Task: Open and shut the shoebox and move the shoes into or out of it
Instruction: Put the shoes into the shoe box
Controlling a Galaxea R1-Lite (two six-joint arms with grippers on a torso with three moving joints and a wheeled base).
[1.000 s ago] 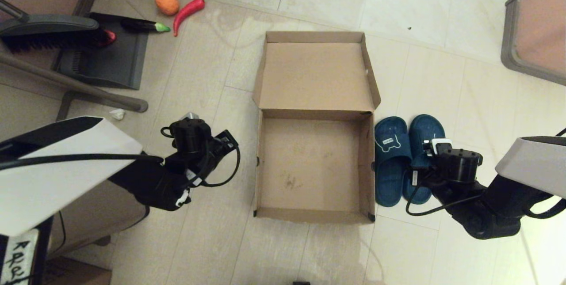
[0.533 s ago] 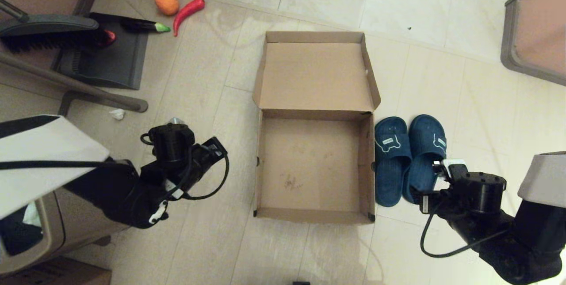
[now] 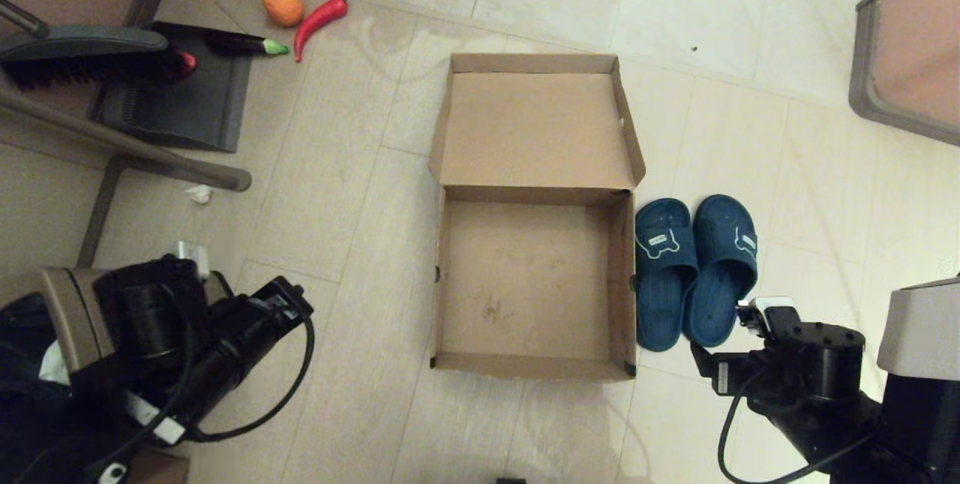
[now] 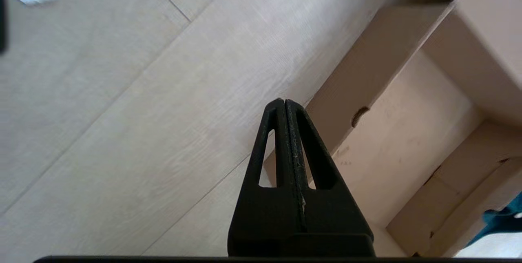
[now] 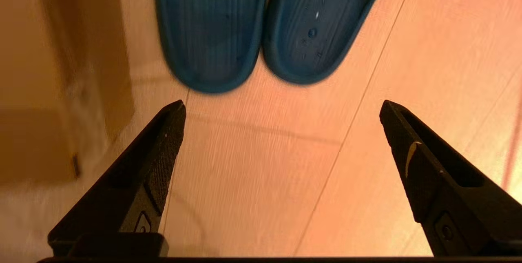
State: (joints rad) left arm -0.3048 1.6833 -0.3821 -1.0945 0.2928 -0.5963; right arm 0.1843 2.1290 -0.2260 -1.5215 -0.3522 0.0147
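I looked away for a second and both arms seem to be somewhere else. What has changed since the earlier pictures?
Both arms pulled back toward the robot. The left pincer, shut and empty, withdrew from beside the shoebox to the robot's near left. The right pincer, open, backed off from over the shoes to just short of their heels. Nothing was grasped or released. The shoebox stayed open and empty, the shoes side by side to its right.

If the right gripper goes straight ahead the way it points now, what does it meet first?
Probably the heels of the shoes. The open right gripper points at them, with only bare floor between. If it points downward, it may touch the floor first.
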